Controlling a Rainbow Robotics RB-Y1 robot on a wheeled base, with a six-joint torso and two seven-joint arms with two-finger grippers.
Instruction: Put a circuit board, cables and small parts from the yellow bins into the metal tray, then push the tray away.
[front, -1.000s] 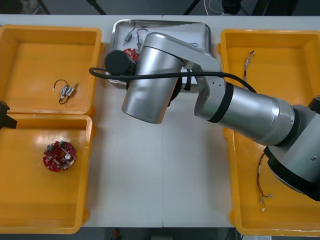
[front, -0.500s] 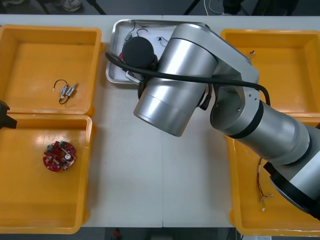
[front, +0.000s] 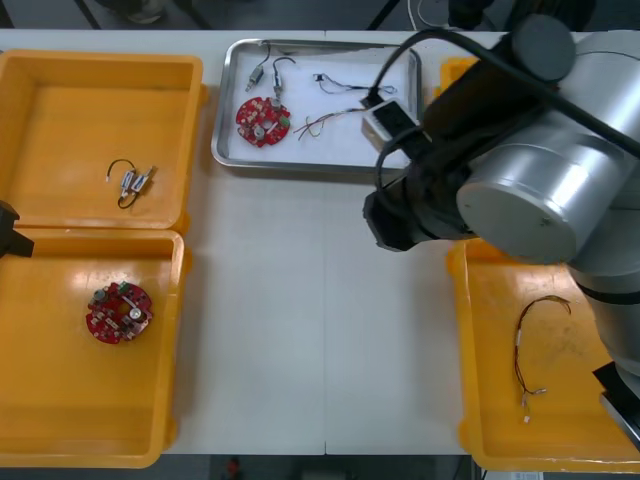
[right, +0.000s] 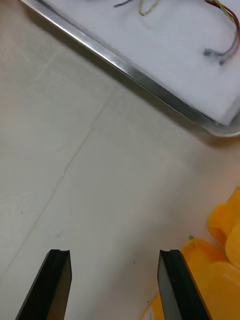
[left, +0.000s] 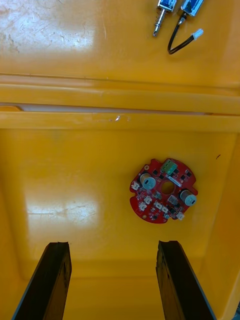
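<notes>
The metal tray (front: 300, 166), white inside, stands at the table's far middle. In it lie a red circuit board (front: 262, 120), a red and yellow cable (front: 325, 122), a dark cable (front: 340, 85) and small metal parts (front: 262, 72). My right arm (front: 520, 170) hangs by the tray's near right corner. The right gripper (right: 112, 255) is open over bare table, short of the tray's rim (right: 150, 87). At the far left edge, my left gripper (left: 112, 247) is open above a second red board (left: 164, 191) in the near left bin.
The far left bin (front: 60, 100) holds small metal parts with a black cable (front: 133, 182). A red and yellow cable (front: 525, 345) lies in the near right bin. That bin's corner (right: 220, 270) sits close beside my right finger. Bare table stretches between the bins.
My right arm has swung off the tray, rightward and toward the table's near side, uncovering the tray's contents. The left arm has stayed still.
</notes>
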